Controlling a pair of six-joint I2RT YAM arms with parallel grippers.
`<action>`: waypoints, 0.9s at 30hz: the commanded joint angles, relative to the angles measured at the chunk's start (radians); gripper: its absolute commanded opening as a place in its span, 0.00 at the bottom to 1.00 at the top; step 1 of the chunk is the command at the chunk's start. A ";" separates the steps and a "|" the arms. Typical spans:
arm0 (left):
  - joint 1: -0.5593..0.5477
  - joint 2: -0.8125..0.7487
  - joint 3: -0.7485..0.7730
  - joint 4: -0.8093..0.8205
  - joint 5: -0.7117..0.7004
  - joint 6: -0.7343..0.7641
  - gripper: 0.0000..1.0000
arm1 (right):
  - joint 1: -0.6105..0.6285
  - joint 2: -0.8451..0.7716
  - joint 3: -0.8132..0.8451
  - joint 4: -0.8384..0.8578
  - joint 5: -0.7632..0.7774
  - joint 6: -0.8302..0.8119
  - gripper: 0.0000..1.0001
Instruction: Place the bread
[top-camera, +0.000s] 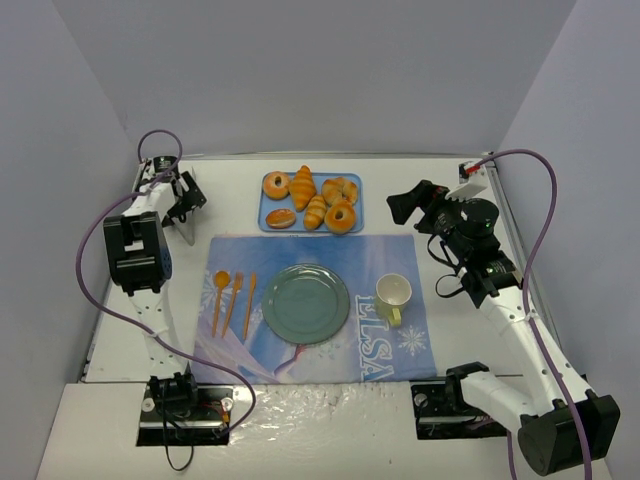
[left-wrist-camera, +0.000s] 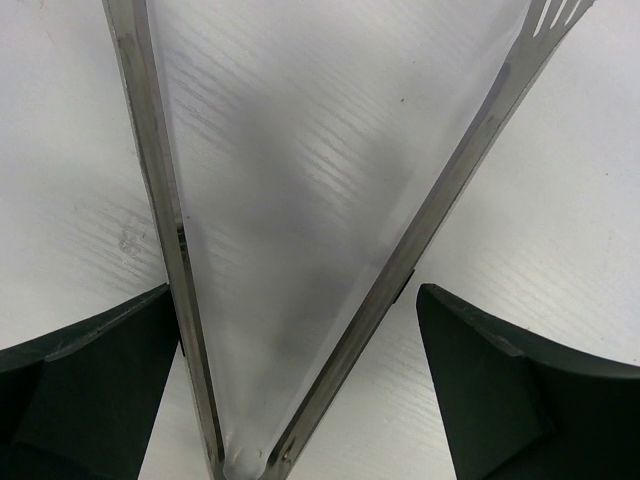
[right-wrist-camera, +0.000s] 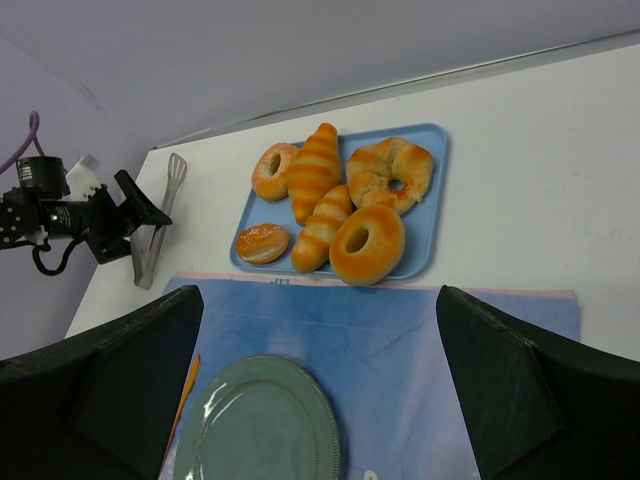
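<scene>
Hovering left gripper (left-wrist-camera: 295, 300): fingers spread wide either side of the metal tongs (left-wrist-camera: 155, 180), nothing clamped yet. The tongs lie flat on the table (top-camera: 225, 200), left of the blue tray (right-wrist-camera: 428, 190).
Over on the right gripper (right-wrist-camera: 318, 298): also wide apart, holding nothing, up in the air and looking down at the tray.
Where the bread (right-wrist-camera: 262, 243) is: little oval bun at the tray's near-left corner, right up against a croissant (right-wrist-camera: 322, 228); can't tell if they touch.
Grab worry: the fingers sit near the hinge end of the V, so I reckon a squeeze there could let the smooth steel twist or slip out.
Pick worry: the bun is small and round and tucked in tight, so the tong tips could nab the croissant instead, or nudge the bun over the tray edge onto the mat (top-camera: 380, 262).
Drop-off worry: guessing the green plate (top-camera: 306, 303) is the target; let go too high and it rolls off.
Arm worry: both arms heading for the tray could bump.
</scene>
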 joint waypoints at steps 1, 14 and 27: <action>-0.015 -0.009 0.041 -0.094 0.005 0.003 0.97 | -0.004 -0.032 0.002 0.067 0.007 0.005 1.00; -0.004 0.047 0.145 -0.226 -0.078 0.147 0.97 | -0.004 -0.022 0.001 0.073 -0.002 0.009 1.00; 0.034 0.090 0.173 -0.225 -0.032 0.150 0.97 | -0.005 -0.030 0.001 0.063 0.007 -0.002 1.00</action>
